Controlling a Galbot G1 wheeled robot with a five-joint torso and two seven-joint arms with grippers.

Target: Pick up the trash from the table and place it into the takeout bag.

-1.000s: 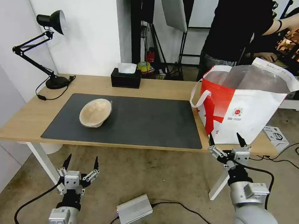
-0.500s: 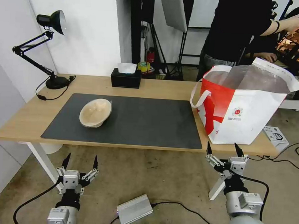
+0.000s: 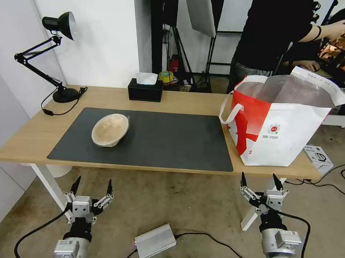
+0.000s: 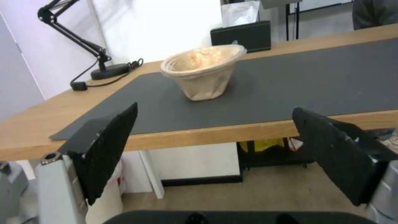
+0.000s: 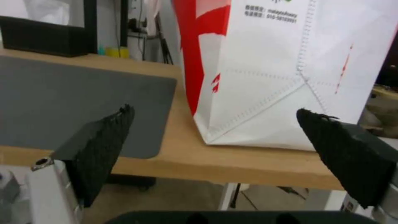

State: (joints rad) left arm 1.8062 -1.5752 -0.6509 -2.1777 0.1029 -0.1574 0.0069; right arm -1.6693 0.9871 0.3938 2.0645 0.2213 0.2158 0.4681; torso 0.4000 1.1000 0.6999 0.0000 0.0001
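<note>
Sinking lower and pulling back from the table [image 3: 189, 103] edge over the last second: the right gripper [image 3: 260, 182], earlier overlapping the bag's lower front, now hanging in front of the table edge, slightly above tabletop height, near the white table leg [image 3: 251, 217]. Holding almost unchanged: the left gripper [image 3: 92, 184], in front of the front edge on the left side, over the floor.

Standing on the right end of the tabletop, directly beyond the right fingertips [image 5: 124, 109]: the red-and-white takeout bag [image 3: 277, 125], mouth gaping with silver lining showing, a white loop handle drooping toward the mat. Bearing a small round red logo on the white panel; beneath it, in the right wrist view, small printing ending in what looks like "010-58103931", the line above too fine to read.

Lying across the middle of the wood: the dark grey mat [image 3: 168, 138]. Sitting tilted on the mat's left part, beyond and slightly right of the left fingertips [image 4: 131, 107]: the tan pulp bowl [image 3: 110, 129], well apart from the bag. Leaving open mat between bowl and bag, and bare wood along the front edge just ahead of both pairs of fingers.

Spreading wide, gripping nothing: both grippers' fingers.

Resting at the far edge: a black tissue box [image 3: 145, 90]; at the far left corner, a black desk lamp [image 3: 49, 49].
</note>
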